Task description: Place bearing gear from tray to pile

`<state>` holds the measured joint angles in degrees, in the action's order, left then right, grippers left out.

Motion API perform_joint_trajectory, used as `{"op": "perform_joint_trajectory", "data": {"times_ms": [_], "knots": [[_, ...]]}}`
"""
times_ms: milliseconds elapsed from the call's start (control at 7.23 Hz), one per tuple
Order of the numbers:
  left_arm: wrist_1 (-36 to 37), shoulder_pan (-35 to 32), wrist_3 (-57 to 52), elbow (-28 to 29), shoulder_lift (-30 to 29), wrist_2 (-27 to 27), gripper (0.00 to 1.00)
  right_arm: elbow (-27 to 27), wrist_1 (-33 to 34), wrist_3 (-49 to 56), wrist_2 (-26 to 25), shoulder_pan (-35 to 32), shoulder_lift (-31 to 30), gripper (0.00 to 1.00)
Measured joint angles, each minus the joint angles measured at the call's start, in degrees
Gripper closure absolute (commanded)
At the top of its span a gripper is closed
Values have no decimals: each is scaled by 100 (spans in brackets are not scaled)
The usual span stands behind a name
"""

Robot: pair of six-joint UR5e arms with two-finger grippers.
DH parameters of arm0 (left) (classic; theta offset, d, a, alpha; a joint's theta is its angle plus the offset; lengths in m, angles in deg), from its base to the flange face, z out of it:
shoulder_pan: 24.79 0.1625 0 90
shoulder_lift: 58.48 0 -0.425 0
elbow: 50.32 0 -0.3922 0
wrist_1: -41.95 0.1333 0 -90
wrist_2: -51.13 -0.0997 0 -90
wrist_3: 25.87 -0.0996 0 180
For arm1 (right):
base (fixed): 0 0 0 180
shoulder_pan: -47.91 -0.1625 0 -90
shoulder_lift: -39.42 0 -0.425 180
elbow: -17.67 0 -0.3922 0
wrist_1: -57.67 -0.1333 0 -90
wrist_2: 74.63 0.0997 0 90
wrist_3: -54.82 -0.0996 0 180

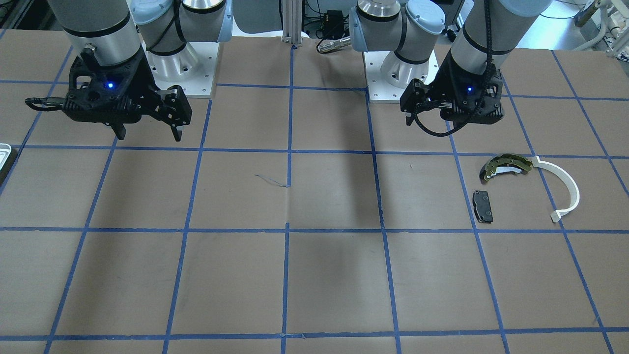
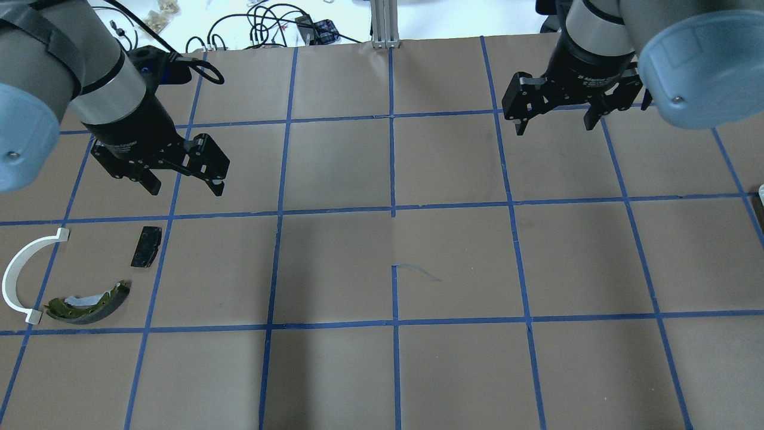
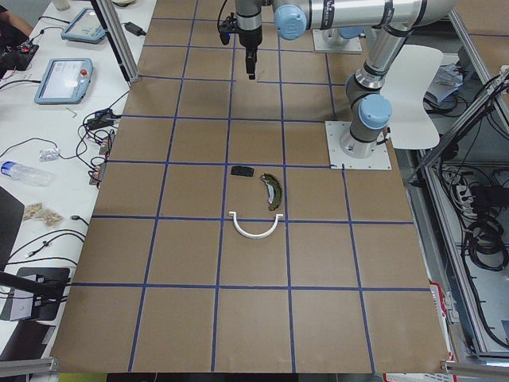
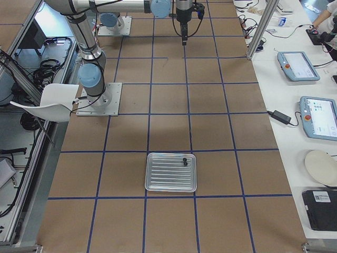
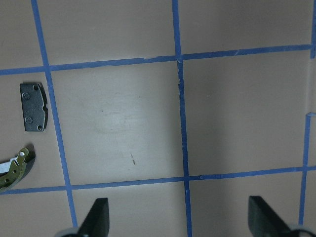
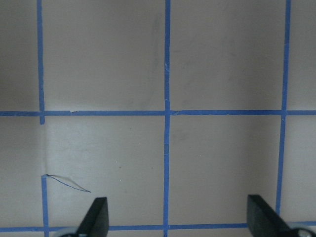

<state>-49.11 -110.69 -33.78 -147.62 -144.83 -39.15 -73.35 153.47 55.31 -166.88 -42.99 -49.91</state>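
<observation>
in the silver ribbed tray (image 4: pixel 158 179), close to one corner: two small dark parts (image 4: pixel 185 162), just beside each other, too small to make out further; cannot tell which of them counts as the bearing gear. tray flat on the brown table (image 2: pixel 453 370) at the robot's right end, well apart from both arms, only a sliver of its rim at the edge of the front and overhead views.

right gripper (image 2: pixel 555 126) hanging above bare table paper, fingers spread wide, holding nothing, touching nothing.

left gripper (image 2: pixel 186 188) also spread wide and empty, hovering above the table near the pile (image 1: pixel 506 166). in its wrist view, two fingertips far apart at the bottom edge, bare paper between them.

pile at the robot's left end: black rectangular pad (image 2: pixel 146 246) nearest the left gripper and apart from the rest; curved olive-brass brake shoe (image 2: pixel 89 303) near it; thin white half-ring strip (image 2: pixel 21 278), one end just beside the shoe's tip, cannot tell whether touching.

blue tape grid (image 2: pixel 393 209) across the table, a loose curl of tape (image 2: pixel 418 272) near its middle.
</observation>
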Motion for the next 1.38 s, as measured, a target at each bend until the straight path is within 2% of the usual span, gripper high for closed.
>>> {"op": "perform_joint_trajectory", "data": {"times_ms": [277,691,968,1383], "knots": [[12,3,-13,-77,-34,9,0,24,-6,1312,-58,656,0,0],[20,4,-17,-168,-30,-190,0,-10,121,4247,-85,2359,152,0],[101,4,-2,-232,-42,-235,0,-15,637,5769,-44,3471,722,0],[235,-1,-8,-296,-38,-244,0,-27,1980,7831,-13,4531,1942,0]]}}
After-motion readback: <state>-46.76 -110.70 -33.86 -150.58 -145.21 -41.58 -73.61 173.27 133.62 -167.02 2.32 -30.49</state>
